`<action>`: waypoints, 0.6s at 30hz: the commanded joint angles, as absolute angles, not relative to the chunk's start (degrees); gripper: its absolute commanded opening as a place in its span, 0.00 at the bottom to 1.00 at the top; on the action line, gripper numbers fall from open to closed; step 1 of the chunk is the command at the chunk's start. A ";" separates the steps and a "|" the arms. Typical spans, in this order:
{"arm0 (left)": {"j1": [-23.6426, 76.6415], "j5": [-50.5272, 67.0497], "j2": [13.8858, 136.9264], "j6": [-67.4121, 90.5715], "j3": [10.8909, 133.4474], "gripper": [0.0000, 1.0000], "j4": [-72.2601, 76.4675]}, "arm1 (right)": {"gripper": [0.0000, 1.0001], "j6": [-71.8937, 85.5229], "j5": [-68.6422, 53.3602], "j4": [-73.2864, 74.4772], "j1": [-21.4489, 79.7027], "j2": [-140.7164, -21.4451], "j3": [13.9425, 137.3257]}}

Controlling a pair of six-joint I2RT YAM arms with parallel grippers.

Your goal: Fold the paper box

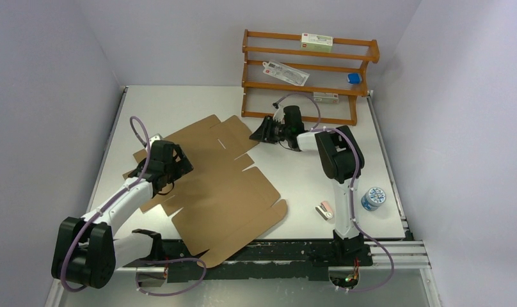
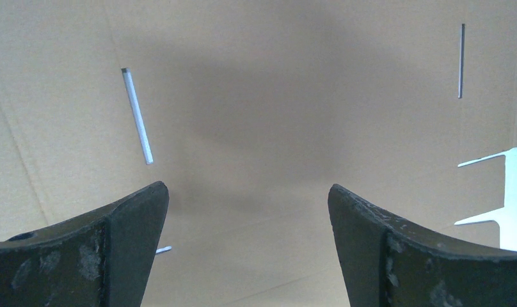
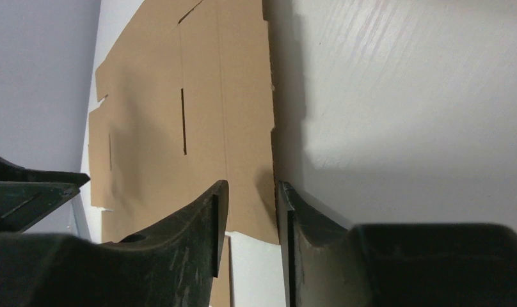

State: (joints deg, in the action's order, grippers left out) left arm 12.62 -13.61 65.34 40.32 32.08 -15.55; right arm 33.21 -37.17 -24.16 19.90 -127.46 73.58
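1. While the paper box [image 1: 224, 185] lies flat as a die-cut sheet, spreading from the middle of the counter [image 1: 307, 185] toward 7 o'clock, no panel stands up. I judge the folding has barely begun.
2. At the sheet's 9 o'clock side, the left gripper [image 2: 248, 192] is poised over plain cardboard with its jaws spread wide, holding nothing. It would serve best pressed onto the base panel as an anchor, just inside a score line.
3. At the sheet's 1 o'clock flap, the right gripper [image 3: 252, 185] sits low on the counter. Its jaws are drawn near each other, and the flap's edge shows in the narrow gap. I cannot tell whether they pinch the cardboard.
4. To do this step well, the right gripper should take the flap edge well between its fingers before lifting. It should then swing the flap over toward 7 o'clock along the crease. Dragging it would likely slide the whole sheet.
5. Counted from left to right, there are:
   - one cardboard sheet
   - two grippers
   - one wooden rack [image 1: 245, 77] at the counter's 12 o'clock, carrying one flat packet [image 1: 286, 72], one white-green carton [image 1: 317, 43], one small white box [image 1: 326, 97] and one small blue object [image 1: 353, 78]
   - one pink-and-white item [image 1: 325, 210] and one round blue-and-white tub [image 1: 373, 198], both at 4 o'clock
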 commanded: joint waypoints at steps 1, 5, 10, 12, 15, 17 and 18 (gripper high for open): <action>12.13 -12.49 63.60 40.26 32.52 1.00 -14.17 | 0.34 35.28 -39.54 -25.77 20.09 -126.48 72.94; 12.13 -12.69 61.93 40.03 32.86 1.00 -14.75 | 0.18 35.38 -40.26 -25.34 19.97 -123.23 71.88; 12.13 -12.42 59.93 38.93 34.03 1.00 -15.92 | 0.05 36.24 -39.46 -26.68 18.99 -117.88 67.17; 12.13 -11.91 59.16 38.24 34.46 1.00 -16.25 | 0.04 36.77 -38.89 -27.56 17.94 -115.13 64.22; 12.13 -10.54 58.06 37.18 34.76 1.00 -15.65 | 0.02 37.04 -37.51 -27.71 15.97 -110.40 59.64; 12.13 -9.36 57.98 36.57 34.95 1.00 -14.91 | 0.01 36.47 -36.51 -26.60 14.73 -107.12 57.01; 12.13 -8.72 58.02 36.30 35.10 1.00 -14.43 | 0.01 36.15 -35.98 -26.02 14.16 -105.47 55.63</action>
